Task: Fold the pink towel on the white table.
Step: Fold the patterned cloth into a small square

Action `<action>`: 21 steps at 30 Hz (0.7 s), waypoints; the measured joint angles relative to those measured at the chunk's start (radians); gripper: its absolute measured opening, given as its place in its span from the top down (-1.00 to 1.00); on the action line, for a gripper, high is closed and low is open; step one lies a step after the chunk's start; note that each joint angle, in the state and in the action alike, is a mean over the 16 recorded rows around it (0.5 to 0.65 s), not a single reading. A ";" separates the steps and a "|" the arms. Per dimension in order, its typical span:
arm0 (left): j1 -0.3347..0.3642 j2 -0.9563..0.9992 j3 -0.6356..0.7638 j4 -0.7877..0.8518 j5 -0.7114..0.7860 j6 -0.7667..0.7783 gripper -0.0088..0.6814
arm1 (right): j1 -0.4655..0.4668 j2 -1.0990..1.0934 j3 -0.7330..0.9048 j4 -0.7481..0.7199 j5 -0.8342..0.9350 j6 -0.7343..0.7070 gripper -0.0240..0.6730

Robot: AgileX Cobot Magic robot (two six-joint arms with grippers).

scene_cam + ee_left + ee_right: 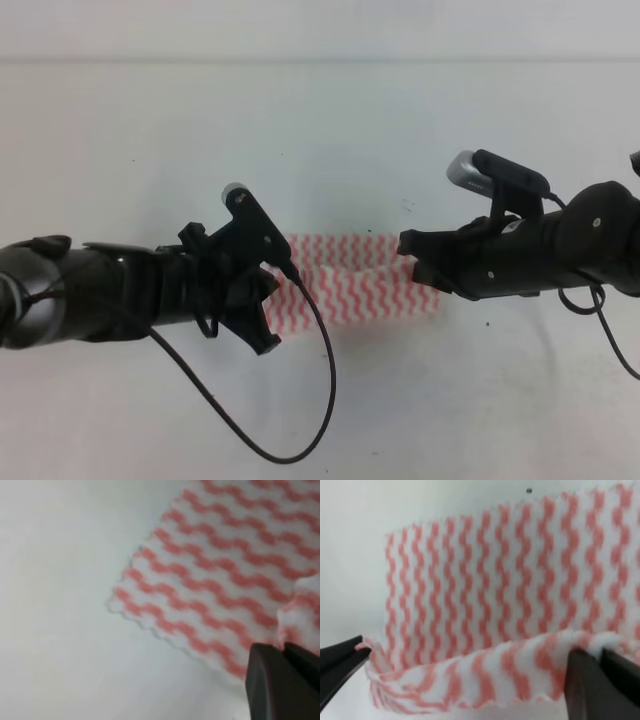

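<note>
Pink towel: mid white table, between both arms. Left gripper: closed on lifted towel edge. Right gripper: pinched shut on raised near hem. Black cable looped in front. Bare white surface all round; tiny dark specks.

Light is bright, even and diffuse, nearly washing out the white table, with only faint soft shadows. The overhead view is slightly hazy. Both wrist views are soft: the pink towel blurs, and the near dark fingers are out of focus
</note>
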 joint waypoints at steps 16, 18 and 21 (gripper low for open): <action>0.000 0.039 -0.046 0.001 -0.066 -0.006 0.98 | -0.001 -0.003 0.000 -0.001 -0.037 0.000 0.98; 0.000 0.044 -0.049 0.000 -0.075 -0.007 0.98 | -0.002 -0.002 0.000 -0.002 -0.039 0.000 0.98; 0.000 0.049 -0.054 0.000 -0.083 -0.008 0.98 | -0.007 -0.002 0.000 -0.003 -0.042 0.000 0.98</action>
